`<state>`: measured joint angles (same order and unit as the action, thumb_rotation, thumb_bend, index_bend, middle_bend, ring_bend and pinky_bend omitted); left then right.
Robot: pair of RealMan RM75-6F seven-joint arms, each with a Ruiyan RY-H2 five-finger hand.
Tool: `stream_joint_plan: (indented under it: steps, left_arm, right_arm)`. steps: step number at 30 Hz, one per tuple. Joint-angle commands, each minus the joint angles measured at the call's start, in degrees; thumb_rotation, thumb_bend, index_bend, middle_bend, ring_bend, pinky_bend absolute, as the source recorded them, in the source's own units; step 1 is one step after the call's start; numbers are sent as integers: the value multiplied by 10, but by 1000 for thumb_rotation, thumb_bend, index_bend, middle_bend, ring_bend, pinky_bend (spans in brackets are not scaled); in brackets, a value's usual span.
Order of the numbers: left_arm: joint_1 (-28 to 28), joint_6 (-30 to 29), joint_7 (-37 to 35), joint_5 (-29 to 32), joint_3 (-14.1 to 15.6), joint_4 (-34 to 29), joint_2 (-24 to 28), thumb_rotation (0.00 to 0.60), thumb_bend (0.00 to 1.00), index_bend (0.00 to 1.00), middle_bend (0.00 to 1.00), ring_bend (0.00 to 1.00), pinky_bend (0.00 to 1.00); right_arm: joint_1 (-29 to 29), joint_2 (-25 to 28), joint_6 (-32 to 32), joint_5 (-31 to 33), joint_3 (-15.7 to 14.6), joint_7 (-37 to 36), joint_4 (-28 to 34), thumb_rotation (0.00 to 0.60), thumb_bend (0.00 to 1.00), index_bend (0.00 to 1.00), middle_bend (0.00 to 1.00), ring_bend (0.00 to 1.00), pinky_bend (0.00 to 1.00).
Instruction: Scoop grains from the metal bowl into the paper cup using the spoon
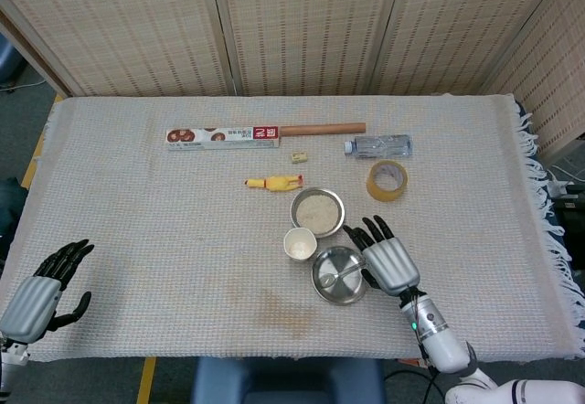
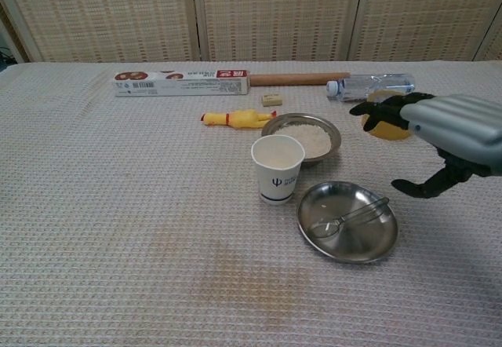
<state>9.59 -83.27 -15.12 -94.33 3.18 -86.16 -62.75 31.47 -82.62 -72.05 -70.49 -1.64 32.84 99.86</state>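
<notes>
Regrasping needed: right hand (image 2: 447,131) hovers spread, holding nothing; spoon (image 2: 349,216) lies in empty dish (image 2: 314,237). Pinch its handle firmly, then dip into grain bowl (image 2: 301,137) behind paper cup (image 2: 277,169).

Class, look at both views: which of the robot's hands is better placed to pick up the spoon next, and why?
The right hand. It hovers open just beside the empty metal dish where the spoon lies. The left hand rests far off at the table's near corner.

Foil box (image 1: 222,136), rubber chicken (image 1: 273,183), tape roll (image 1: 388,180), bottle (image 1: 378,146)
</notes>
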Motion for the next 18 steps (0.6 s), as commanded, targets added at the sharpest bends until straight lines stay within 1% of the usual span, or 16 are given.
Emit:
stream_joint_plan:
  steps: [1, 3, 4, 6, 9, 11, 13, 18]
  left_arm:
    - [-3, -8, -4, 5, -5, 5, -2, 600, 476, 0, 0, 0, 132]
    - [-5, -13, -6, 8, -8, 8, -2, 600, 476, 0, 0, 0, 132]
    - [-6, -15, -4, 9, -9, 8, -2, 600, 476, 0, 0, 0, 132]
    - [-9, -15, 4, 14, -10, 5, -2, 600, 476, 0, 0, 0, 140]
    - [-13, -13, 25, 21, -11, -8, 2, 600, 476, 0, 0, 0, 155]
    - [-14, -17, 39, 19, -12, -13, 1, 600, 476, 0, 0, 0, 156]
    - [-15, -20, 55, 18, -13, -17, -2, 600, 476, 0, 0, 0, 153]
    - [-17, -26, 88, 9, -13, -25, -11, 600, 477, 0, 0, 0, 148]
  right_arm:
    - [-104, 66, -173, -83, -37, 56, 47, 600, 215, 0, 32, 0, 1]
    - [-153, 73, -247, -111, -51, 56, 33, 600, 212, 0, 1, 0, 0]
    - [-173, 77, -272, -118, -57, 50, 26, 600, 211, 0, 0, 0, 0]
    - [-215, 90, -319, -127, -67, 22, 16, 600, 211, 0, 0, 0, 0]
    - [-259, 112, -363, -130, -68, -35, 5, 600, 211, 0, 0, 0, 0]
    - [-271, 132, -365, -136, -72, -58, 4, 600, 211, 0, 0, 0, 0]
    - [-278, 148, -367, -147, -68, -86, 7, 600, 211, 0, 0, 0, 0]
    - [-286, 159, -345, -155, -59, -102, 3, 600, 211, 0, 0, 0, 0]
